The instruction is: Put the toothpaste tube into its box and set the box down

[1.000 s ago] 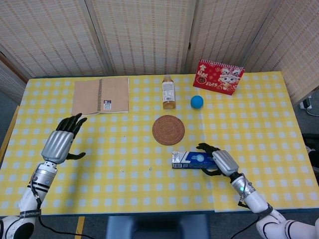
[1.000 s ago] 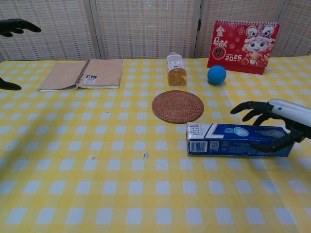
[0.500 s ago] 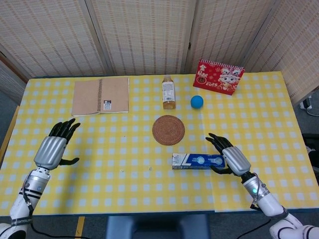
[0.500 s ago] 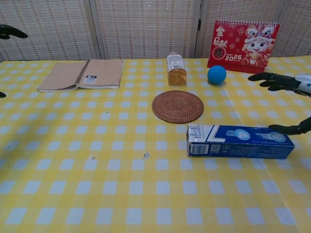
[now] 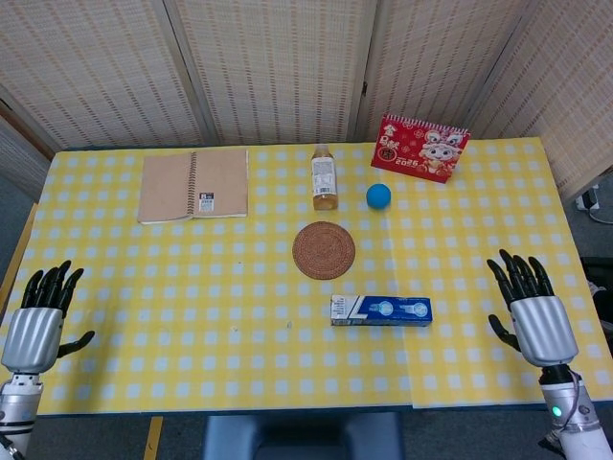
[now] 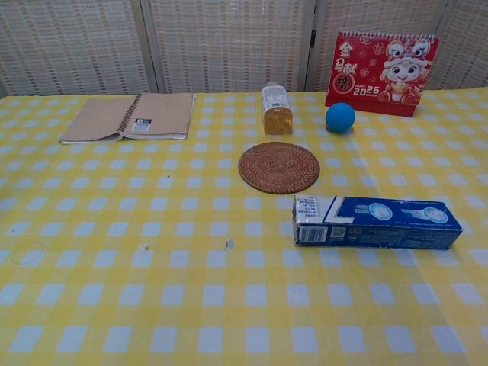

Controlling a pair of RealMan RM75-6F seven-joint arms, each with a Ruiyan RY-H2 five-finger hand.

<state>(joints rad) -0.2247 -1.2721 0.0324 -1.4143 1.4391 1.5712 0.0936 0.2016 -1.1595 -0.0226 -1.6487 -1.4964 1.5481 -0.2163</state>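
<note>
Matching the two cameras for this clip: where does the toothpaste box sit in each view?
Head view: toothpaste box lies flat, lower centre, just below-right of the round woven coaster.
Chest view: it lies at centre-right.
Shared landmark: that coaster, just behind the box's left end.

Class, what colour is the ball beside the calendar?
Blue; the ball shows best in the chest view.

Table point(image 5: 144, 287) w/ box point(image 5: 380, 310), coaster point(image 5: 324, 250), notebook point(image 5: 193, 184), bottle point(image 5: 324, 177), ball point(image 5: 378, 195), calendar point(image 5: 420, 148).
</note>
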